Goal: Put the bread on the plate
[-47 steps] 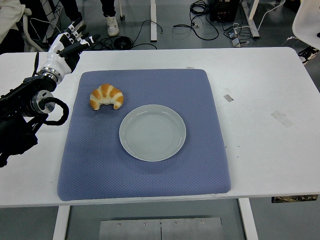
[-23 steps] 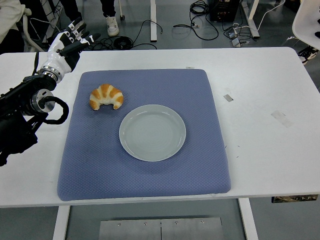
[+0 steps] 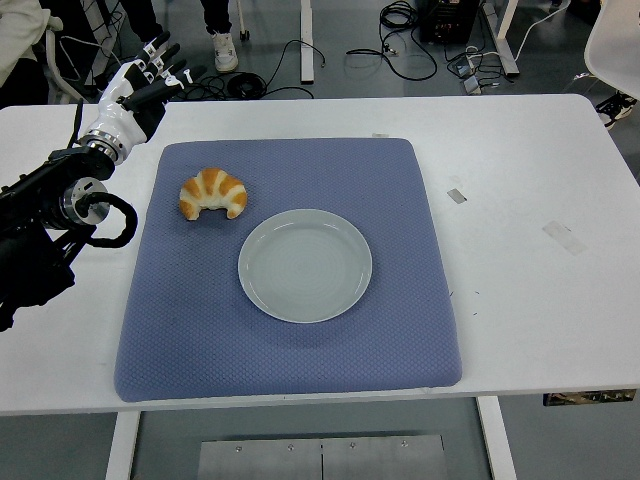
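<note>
A golden croissant (image 3: 213, 192) lies on the blue mat (image 3: 290, 350), up and to the left of an empty pale grey plate (image 3: 305, 265). My left hand (image 3: 145, 85) hovers over the table's far left corner, up and to the left of the croissant and well apart from it. Its fingers (image 3: 165, 68) are spread and hold nothing. The black left arm (image 3: 45, 225) runs in from the left edge. No right arm shows.
The mat covers the middle of the white table (image 3: 530, 250). Small tape marks (image 3: 563, 237) sit on the right side of the table. Cables and chair legs lie on the floor beyond the far edge.
My left hand has drifted slightly up and to the right, its fingers spreading a little more. The croissant and plate have not moved.
</note>
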### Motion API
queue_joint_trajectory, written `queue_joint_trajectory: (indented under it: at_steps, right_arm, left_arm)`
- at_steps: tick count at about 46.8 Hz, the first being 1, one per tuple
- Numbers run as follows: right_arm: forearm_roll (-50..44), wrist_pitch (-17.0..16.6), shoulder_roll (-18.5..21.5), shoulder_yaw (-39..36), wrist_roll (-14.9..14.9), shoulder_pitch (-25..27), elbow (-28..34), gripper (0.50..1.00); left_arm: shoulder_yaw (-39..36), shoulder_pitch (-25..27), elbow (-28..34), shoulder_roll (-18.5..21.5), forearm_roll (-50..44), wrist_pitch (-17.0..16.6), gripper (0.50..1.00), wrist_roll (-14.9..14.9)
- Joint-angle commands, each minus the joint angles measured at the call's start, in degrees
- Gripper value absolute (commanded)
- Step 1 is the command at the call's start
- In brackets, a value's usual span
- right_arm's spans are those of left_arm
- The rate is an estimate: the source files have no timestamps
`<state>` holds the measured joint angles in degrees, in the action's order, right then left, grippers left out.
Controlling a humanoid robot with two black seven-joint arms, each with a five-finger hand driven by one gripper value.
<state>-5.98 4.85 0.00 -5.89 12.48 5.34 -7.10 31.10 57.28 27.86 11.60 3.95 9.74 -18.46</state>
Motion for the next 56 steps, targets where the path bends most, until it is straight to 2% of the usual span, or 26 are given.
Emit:
queue_joint_trajectory:
  at_steps: [1, 15, 27, 39, 56]
  right_arm:
    - [0.0, 0.0, 0.0, 0.0, 0.0, 0.0, 0.0, 1.000]
    - [0.0, 0.0, 0.0, 0.0, 0.0, -0.1, 0.0, 1.000]
    - [0.0, 0.0, 0.0, 0.0, 0.0, -0.1, 0.1, 1.000]
    - [0.0, 0.0, 0.0, 0.0, 0.0, -0.1, 0.0, 1.000]
    - [0.0, 0.0, 0.0, 0.0, 0.0, 0.0, 0.0, 1.000]
  left_arm:
    - [-0.1, 0.1, 0.0, 0.1, 1.2, 0.2, 0.983, 0.0]
    - [-1.5, 0.5, 0.0, -0.6, 2.4, 0.1, 0.983, 0.1]
    - [-4.4, 2.8, 0.0, -0.6, 1.6, -1.6, 0.983, 0.9]
    - [-5.8, 3.4, 0.0, 0.0, 2.0, -1.1, 0.984, 3.0]
    - [-5.9, 4.2, 0.0, 0.1, 2.2, -1.1, 0.983, 2.9]
